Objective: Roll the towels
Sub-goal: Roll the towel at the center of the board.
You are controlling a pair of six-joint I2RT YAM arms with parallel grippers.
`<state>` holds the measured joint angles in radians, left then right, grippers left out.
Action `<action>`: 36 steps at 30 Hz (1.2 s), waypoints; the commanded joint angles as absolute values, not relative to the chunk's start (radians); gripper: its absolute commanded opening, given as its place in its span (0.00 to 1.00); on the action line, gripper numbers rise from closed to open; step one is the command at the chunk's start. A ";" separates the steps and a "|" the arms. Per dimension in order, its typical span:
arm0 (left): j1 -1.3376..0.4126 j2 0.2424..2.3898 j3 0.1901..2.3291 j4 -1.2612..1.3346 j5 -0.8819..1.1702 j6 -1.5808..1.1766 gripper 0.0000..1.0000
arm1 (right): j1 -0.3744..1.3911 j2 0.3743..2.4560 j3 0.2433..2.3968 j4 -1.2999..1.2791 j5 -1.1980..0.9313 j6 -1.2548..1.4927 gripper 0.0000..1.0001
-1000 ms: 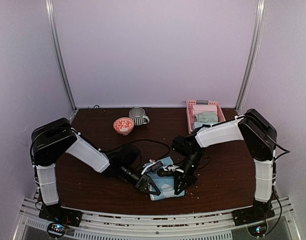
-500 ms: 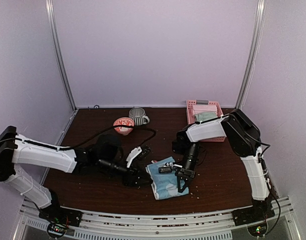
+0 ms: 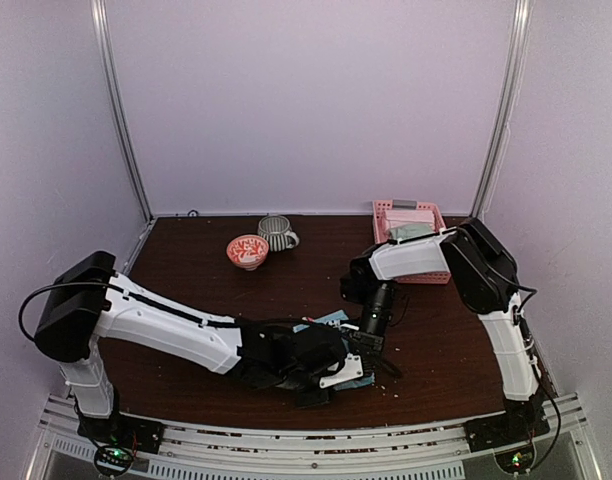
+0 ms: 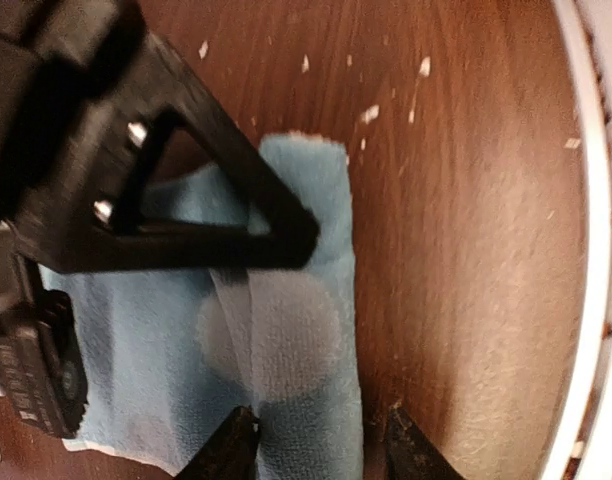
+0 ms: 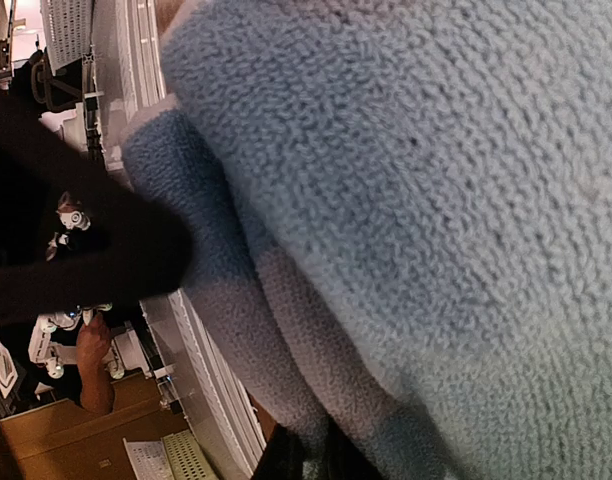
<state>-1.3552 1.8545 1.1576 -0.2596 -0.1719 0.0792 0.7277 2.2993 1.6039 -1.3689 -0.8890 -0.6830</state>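
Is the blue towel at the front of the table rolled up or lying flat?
Lying flat, not rolled: the left wrist view shows the blue towel spread level on the table, pale dot showing, no coil.

Top view, lower centre: light blue fleece towel with pale dots (image 3: 330, 319) mostly covered by black left gripper and wrist.
Left wrist view: bottom edge crops towel and left gripper (image 4: 321, 448), tips only.
Right wrist view: towel in focus, fills middle and right of frame.
Pink plastic lattice basket (image 3: 382, 207), upper right: contents too small to identify.
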 commanded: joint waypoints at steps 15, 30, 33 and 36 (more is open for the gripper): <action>-1.403 1.847 1.143 -0.284 -0.346 0.159 0.46 | 0.723 2.349 1.614 -1.328 -0.858 -0.681 0.00; -1.485 1.915 1.167 -0.290 -0.441 0.172 0.43 | 0.723 2.353 1.611 -1.339 -0.862 -0.691 0.00; -1.485 1.931 1.163 -0.287 -0.453 0.165 0.44 | 0.723 2.354 1.611 -1.340 -0.865 -0.695 0.00; -1.481 1.947 1.156 -0.284 -0.476 0.161 0.46 | 0.723 2.354 1.608 -1.341 -0.870 -0.698 0.00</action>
<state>-1.4883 1.9202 1.1503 -0.2974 -0.4358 0.1734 0.7238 2.3146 1.6058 -1.3819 -0.9108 -0.6830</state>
